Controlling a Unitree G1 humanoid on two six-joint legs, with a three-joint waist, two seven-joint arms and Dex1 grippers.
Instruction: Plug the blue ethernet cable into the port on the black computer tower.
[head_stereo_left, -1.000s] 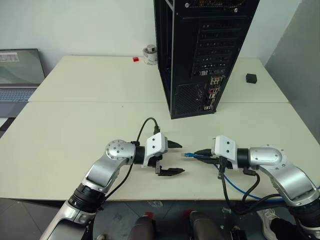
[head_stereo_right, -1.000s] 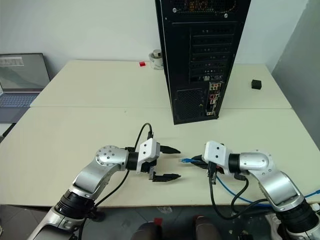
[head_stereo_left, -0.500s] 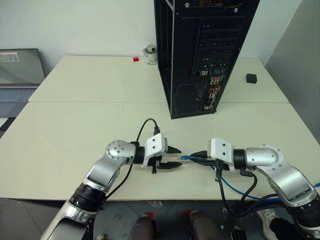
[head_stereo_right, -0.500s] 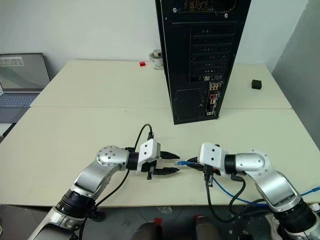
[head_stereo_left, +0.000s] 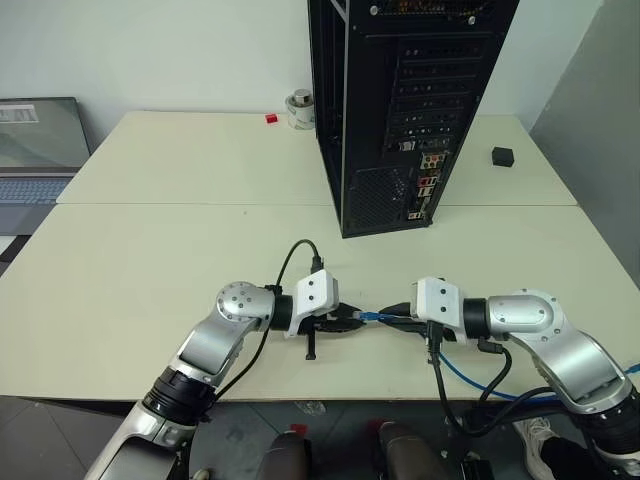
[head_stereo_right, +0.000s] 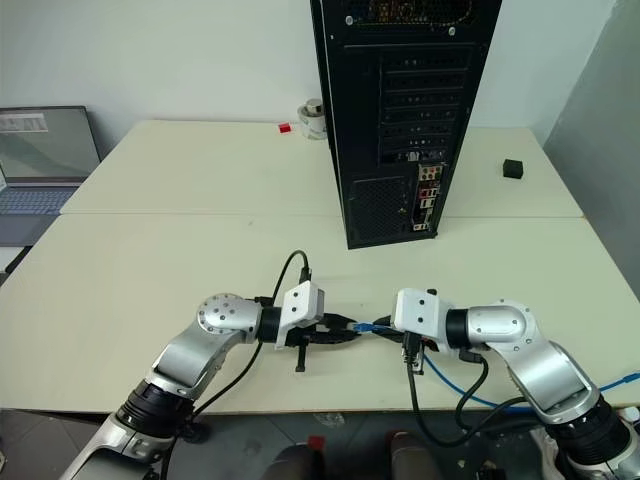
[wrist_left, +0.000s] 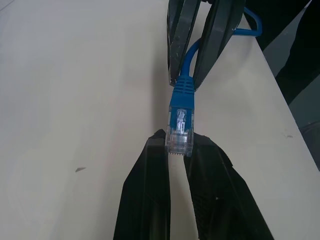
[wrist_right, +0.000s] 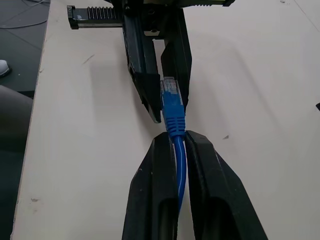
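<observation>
Low over the table (head_stereo_left: 150, 270) near its front edge, the left end effector (head_stereo_left: 352, 321) pinches the clear plug of the blue cable (head_stereo_left: 372, 315); the right end effector (head_stereo_left: 392, 313) pinches the cord just behind. The cable's long axis runs 3-to-9, plug toward 9. The tower (head_stereo_left: 400, 110) and its port cluster (head_stereo_left: 425, 185) stand at 12, nearer the right arm
</observation>
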